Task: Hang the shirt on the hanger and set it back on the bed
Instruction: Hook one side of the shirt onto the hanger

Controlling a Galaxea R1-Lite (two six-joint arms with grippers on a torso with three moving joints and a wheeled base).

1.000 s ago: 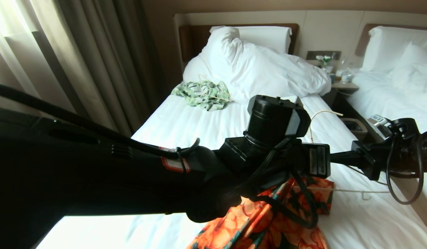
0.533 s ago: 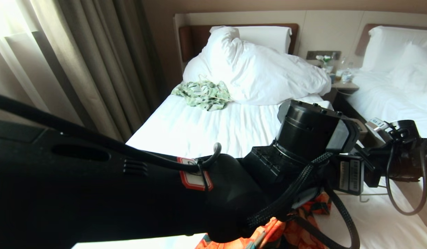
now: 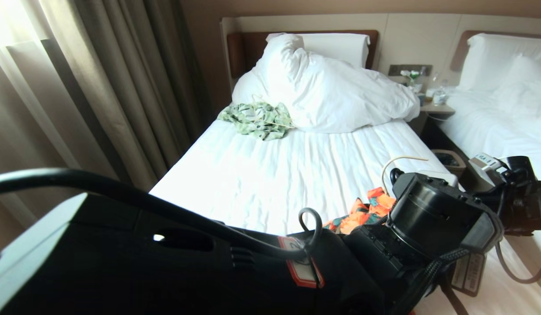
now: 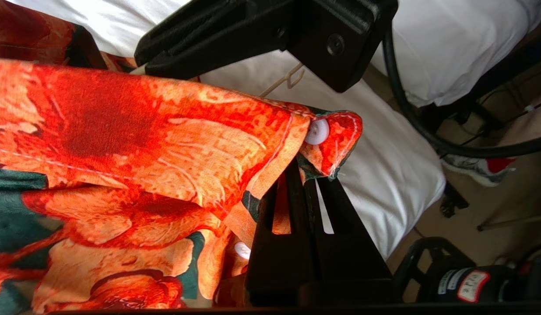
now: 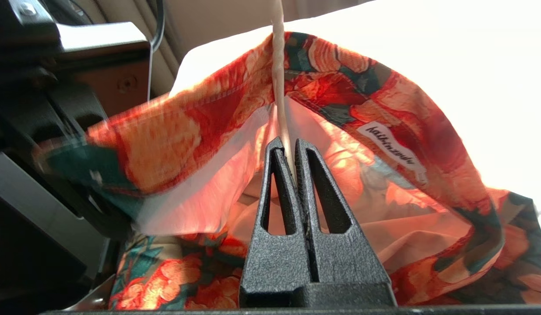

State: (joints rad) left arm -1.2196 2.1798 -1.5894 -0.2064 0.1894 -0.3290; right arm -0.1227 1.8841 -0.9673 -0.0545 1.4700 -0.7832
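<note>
The left arm crosses the near foreground toward the right, its left tool (image 4: pixel 312 175) clamped on cloth. The right tool (image 5: pixel 289 153) is pinched tight on a thin wire at the right.

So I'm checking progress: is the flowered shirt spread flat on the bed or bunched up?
Bunched and lifted. The shirt hangs in folds, its buttoned edge pinched by the left gripper, while the right gripper clamps the hanger inside its collar.

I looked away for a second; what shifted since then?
The left arm swung right and down across the head view, pulling the shirt along in its shut left claw. The right claw stays clamped on the hanger. The bed is unchanged.
</note>
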